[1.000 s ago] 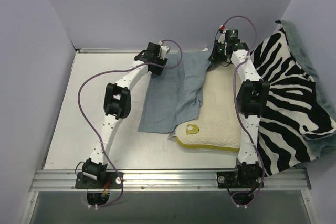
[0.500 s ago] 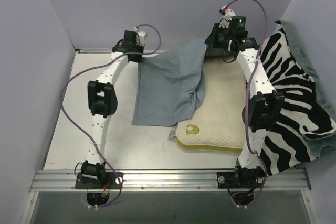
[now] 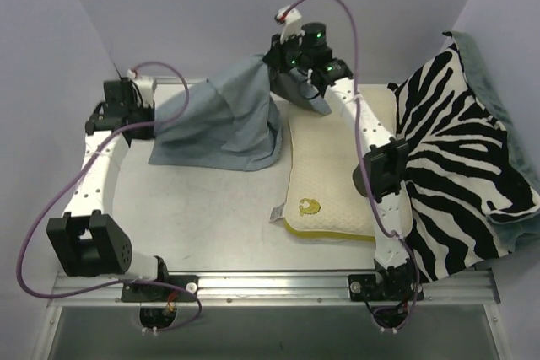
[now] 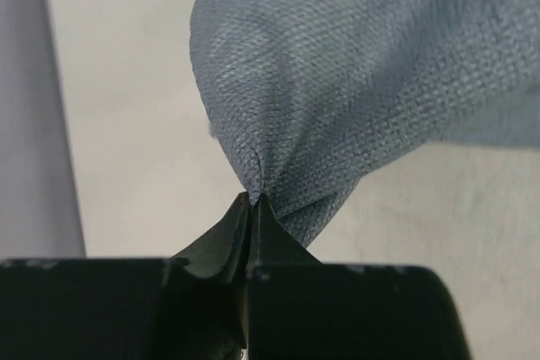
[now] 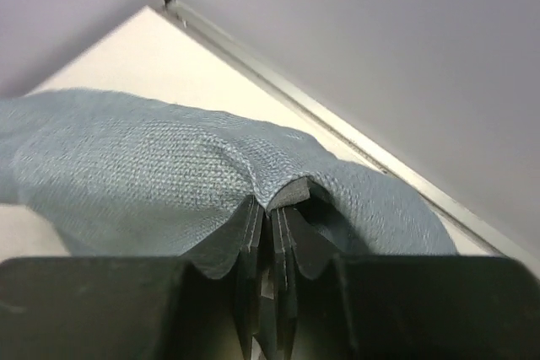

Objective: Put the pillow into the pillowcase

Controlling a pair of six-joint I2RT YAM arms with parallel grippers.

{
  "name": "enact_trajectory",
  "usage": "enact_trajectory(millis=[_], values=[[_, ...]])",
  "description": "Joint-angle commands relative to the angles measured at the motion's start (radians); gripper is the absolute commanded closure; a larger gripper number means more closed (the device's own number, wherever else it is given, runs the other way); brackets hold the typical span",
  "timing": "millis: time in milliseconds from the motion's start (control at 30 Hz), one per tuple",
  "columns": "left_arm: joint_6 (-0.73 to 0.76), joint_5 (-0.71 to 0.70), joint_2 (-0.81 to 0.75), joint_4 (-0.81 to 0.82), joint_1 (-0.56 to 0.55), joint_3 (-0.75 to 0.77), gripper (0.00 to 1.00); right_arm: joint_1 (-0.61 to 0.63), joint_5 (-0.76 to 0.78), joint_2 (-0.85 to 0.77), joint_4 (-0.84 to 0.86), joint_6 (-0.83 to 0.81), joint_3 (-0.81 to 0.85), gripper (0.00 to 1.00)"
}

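Note:
The blue-grey pillowcase [image 3: 224, 120] hangs stretched above the far left of the table between both grippers, its lower folds resting on the surface. My left gripper [image 3: 159, 104] is shut on one corner of the pillowcase [image 4: 354, 82], the cloth pinched at the tips of that left gripper [image 4: 253, 200]. My right gripper [image 3: 283, 61] holds the other end high at the back; in the right wrist view this gripper [image 5: 272, 206] pinches a fold of the pillowcase [image 5: 152, 174], its jaws nearly together. The cream pillow [image 3: 333, 179] with the yellow edge lies uncovered under the right arm.
A zebra-striped cloth [image 3: 460, 158] with green backing covers the right side of the table. Purple walls [image 3: 51, 82] enclose the left, back and right. A metal rail [image 3: 270, 284] runs along the near edge.
Both arms swung left and up, dragging the pillowcase off the pillow. The left gripper closed on the cloth's corner. The pillow is now fully exposed.

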Motion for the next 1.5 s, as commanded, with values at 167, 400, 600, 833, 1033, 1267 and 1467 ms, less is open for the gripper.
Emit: enact_trajectory(millis=[167,400,600,833,1033,1267,1467], values=[[0.1,0.19,-0.109,-0.464,-0.01,-0.214,1.0,0.1,0.013,0.128,-0.032,-0.155,-0.012,0.45],[0.435,0.528,-0.1,-0.63,-0.033,-0.043,0.92,0.037,0.05,-0.033,-0.186,-0.138,-0.245,0.24],[0.549,0.565,0.236,-0.664,-0.028,0.327,0.33,0.008,-0.008,-0.023,-0.366,-0.042,-0.26,0.22],[0.388,0.476,0.618,-0.498,-0.024,0.615,0.24,0.009,0.0,0.137,-0.458,0.032,-0.141,0.12],[0.334,0.478,0.798,-0.446,-0.095,0.653,0.26,0.002,0.033,0.226,-0.461,0.014,-0.036,0.66],[0.308,0.49,0.749,-0.345,-0.148,0.457,0.99,-0.069,0.067,0.158,-0.437,0.052,-0.032,1.0],[0.424,0.545,0.38,-0.395,-0.004,0.153,1.0,-0.162,0.116,0.073,-0.377,0.091,-0.007,1.0]])
